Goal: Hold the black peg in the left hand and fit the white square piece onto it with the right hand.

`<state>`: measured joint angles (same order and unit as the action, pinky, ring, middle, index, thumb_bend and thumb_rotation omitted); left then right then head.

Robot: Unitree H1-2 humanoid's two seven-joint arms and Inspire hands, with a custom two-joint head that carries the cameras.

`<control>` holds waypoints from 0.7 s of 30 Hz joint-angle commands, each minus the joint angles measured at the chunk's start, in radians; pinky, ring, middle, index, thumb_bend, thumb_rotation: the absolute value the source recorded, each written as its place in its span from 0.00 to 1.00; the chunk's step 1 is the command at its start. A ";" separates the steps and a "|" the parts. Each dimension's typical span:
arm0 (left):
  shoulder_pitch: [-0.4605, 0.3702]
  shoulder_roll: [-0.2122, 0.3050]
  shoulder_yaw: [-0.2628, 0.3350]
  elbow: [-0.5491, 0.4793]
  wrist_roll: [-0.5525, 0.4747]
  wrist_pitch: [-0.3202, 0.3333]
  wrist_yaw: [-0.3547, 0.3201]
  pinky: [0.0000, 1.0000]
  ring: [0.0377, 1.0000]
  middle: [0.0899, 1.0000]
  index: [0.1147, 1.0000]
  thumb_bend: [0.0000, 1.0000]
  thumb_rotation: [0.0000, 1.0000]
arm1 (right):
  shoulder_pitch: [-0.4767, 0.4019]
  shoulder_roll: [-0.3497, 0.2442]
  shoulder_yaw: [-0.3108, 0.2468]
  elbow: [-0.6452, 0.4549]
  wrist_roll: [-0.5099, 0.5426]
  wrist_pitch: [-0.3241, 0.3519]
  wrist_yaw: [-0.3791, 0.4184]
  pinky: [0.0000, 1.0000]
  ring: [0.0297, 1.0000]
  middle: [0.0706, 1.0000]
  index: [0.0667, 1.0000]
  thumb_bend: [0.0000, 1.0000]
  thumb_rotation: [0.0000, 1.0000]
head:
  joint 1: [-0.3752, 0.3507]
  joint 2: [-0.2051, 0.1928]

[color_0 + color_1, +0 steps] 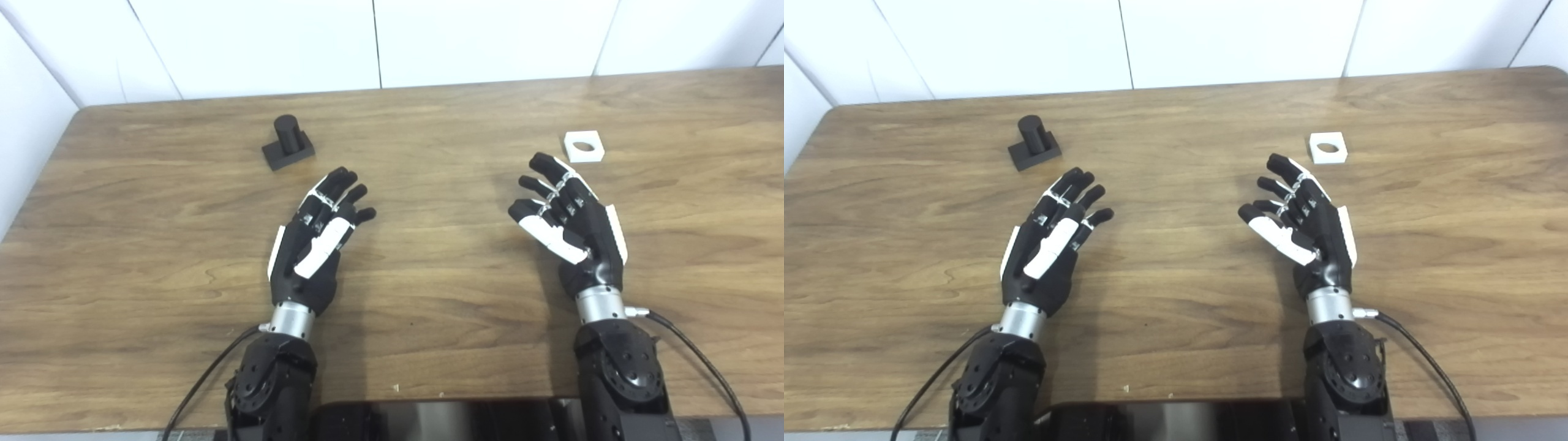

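Both hands hover over the wooden table [429, 343] with nothing in them — the left hand [315, 242] has its fingers spread and loosely extended, the right hand [569, 220] is just as open, palm turned inward. The black peg [288, 143] stands upright on its square base, ahead and a little to the left of the left hand, near but not touching. The white square piece [584, 147] lies flat with its round hole facing up, just beyond the right fingertips. The reach comes first, I'd say: the left hand should close on the base rather than the post, leaving the post bare — while the right pinches the white piece by its edges, keeping the hole clear.
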<state>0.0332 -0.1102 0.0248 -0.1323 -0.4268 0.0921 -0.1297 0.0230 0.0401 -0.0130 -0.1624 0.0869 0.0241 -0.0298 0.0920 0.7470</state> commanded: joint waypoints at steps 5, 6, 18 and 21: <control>-0.027 -0.013 -0.010 -0.019 0.004 -0.037 -0.013 0.66 0.79 0.80 0.72 0.64 0.17 | -0.023 -0.005 -0.002 -0.032 0.006 -0.021 0.012 0.60 0.75 0.81 0.76 0.73 0.22 | 0.060 -0.016; -0.027 -0.018 -0.012 -0.017 0.002 -0.036 -0.012 0.66 0.78 0.80 0.72 0.65 0.17 | -0.022 -0.006 -0.006 -0.033 0.017 -0.019 0.014 0.61 0.75 0.81 0.76 0.74 0.23 | 0.079 -0.023; -0.028 -0.047 -0.051 0.087 0.036 -0.143 -0.033 0.66 0.78 0.79 0.73 0.62 0.14 | -0.008 -0.071 -0.049 0.018 0.092 -0.046 0.061 0.65 0.74 0.82 0.76 0.71 0.20 | 0.261 -0.102; -0.030 -0.047 -0.050 0.090 0.037 -0.147 -0.032 0.67 0.78 0.79 0.73 0.62 0.15 | -0.008 -0.078 -0.050 0.022 0.093 -0.049 0.061 0.64 0.73 0.81 0.76 0.73 0.22 | 0.258 -0.100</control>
<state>0.0187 -0.1502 -0.0207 -0.0650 -0.3891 -0.0202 -0.1410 0.0216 -0.0318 -0.0590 -0.1534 0.1718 0.0186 0.0112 0.3497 0.6458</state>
